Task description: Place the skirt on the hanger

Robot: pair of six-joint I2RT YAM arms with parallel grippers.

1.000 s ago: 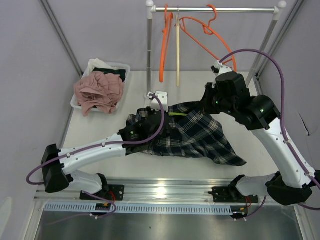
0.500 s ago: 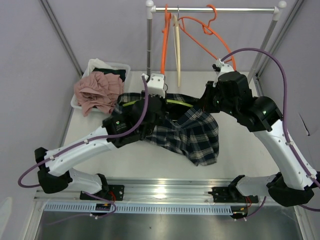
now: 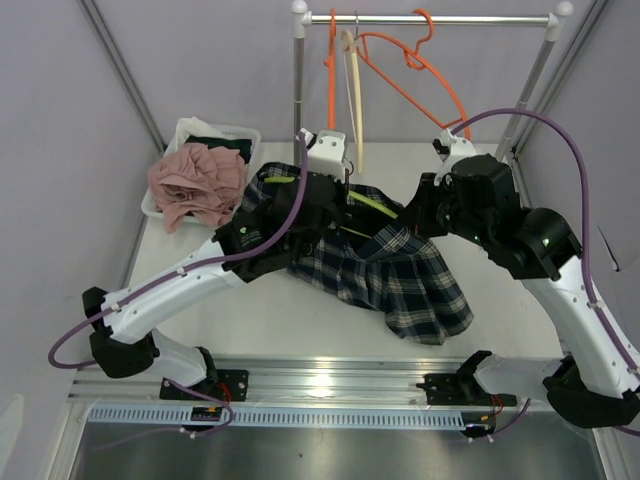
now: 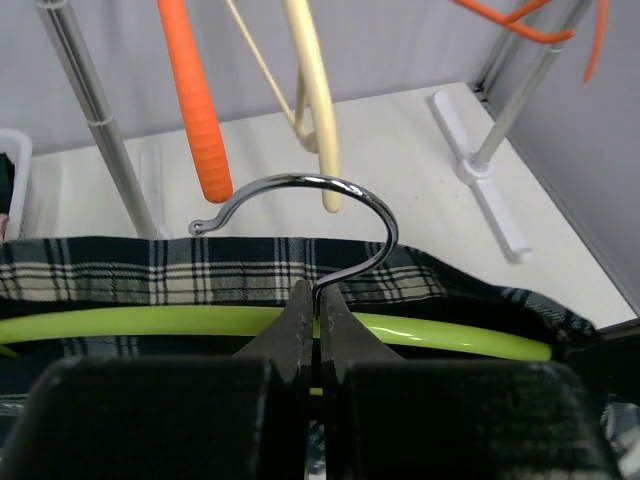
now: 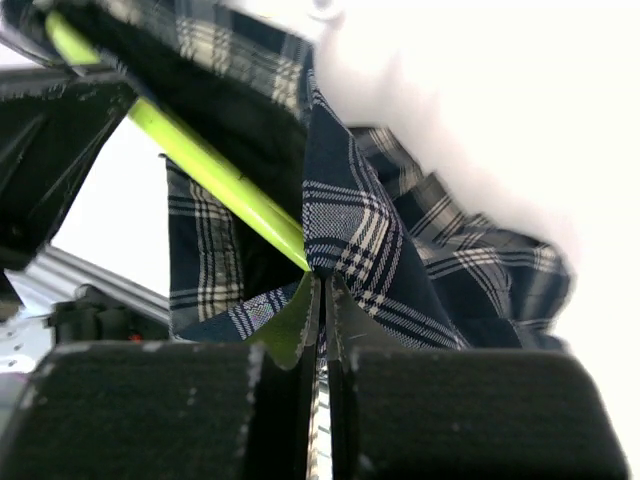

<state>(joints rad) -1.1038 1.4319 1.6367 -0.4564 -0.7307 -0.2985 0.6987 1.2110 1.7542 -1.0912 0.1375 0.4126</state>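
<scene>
The lime-green hanger (image 4: 150, 323), already carrying the plaid skirt (image 3: 400, 275), was held over the table (image 3: 250, 315), clamped at its hook base by the left gripper (image 4: 318, 302). The right gripper (image 5: 322, 285) was clenched, apparently on skirt fabric at the hanger's end. Hanging was judged in hand; next, the hook (image 4: 300, 185) would need lifting over the rail (image 3: 430, 19).

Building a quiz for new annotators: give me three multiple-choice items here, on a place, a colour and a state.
1. Where is the pink clothing? A in the white bin; B on the rail; C on an orange hanger.
2. What colour is the hanger carrying the plaid skirt? A orange; B cream; C green.
3. The left end effector is: A open; B shut on the hanger; C shut on the bin.
1 A: the pile fills the bin. 2 C: a green bar shows under the plaid. 3 B: it pinches just below the metal hook.
</scene>
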